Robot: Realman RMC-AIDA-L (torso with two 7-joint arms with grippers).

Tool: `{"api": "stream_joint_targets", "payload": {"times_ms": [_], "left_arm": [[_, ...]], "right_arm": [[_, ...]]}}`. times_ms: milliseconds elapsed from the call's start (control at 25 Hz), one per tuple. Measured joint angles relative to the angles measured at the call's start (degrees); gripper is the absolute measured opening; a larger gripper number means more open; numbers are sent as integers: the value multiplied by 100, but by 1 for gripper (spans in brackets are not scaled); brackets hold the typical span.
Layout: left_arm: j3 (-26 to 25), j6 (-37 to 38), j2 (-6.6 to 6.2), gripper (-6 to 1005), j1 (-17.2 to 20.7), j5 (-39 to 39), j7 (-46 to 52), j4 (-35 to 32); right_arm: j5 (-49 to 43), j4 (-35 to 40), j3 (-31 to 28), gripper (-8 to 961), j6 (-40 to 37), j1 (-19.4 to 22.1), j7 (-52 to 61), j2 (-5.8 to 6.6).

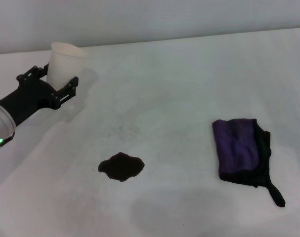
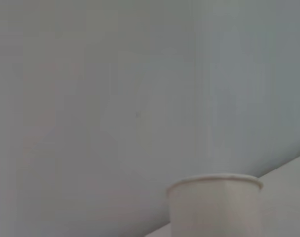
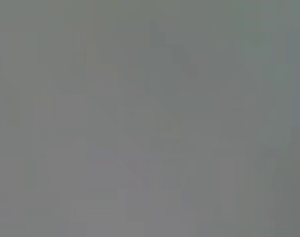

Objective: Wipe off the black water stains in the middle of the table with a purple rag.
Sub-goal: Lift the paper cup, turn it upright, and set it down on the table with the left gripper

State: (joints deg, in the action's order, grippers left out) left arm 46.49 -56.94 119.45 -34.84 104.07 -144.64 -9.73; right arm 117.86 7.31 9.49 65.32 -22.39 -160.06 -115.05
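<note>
Left gripper (image 1: 58, 81) round cup (image 1: 64, 61) — rag (image 1: 237, 148) apart

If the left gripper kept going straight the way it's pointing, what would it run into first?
The white paper cup: it already sits between the left gripper's fingers at the table's far left. Beyond it, seemingly only the wall.

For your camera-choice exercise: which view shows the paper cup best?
The head view: it shows most of the cup, held up off the table between the left gripper's fingers. The left wrist view shows only its rim and upper wall. The right wrist view shows none of it.
</note>
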Motion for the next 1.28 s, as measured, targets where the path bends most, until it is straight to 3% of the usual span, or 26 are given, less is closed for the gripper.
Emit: {"api": "stream_joint_targets", "payload": {"times_ms": [520, 1280], "left_arm": [[-32, -4, 26, 736, 197, 183, -333, 611], [-16, -220, 34, 747, 624, 180, -694, 840]], "right_arm": [[0, 96, 0, 602, -12, 44, 1, 8], [0, 165, 0, 601, -88, 33, 2, 13]]}}
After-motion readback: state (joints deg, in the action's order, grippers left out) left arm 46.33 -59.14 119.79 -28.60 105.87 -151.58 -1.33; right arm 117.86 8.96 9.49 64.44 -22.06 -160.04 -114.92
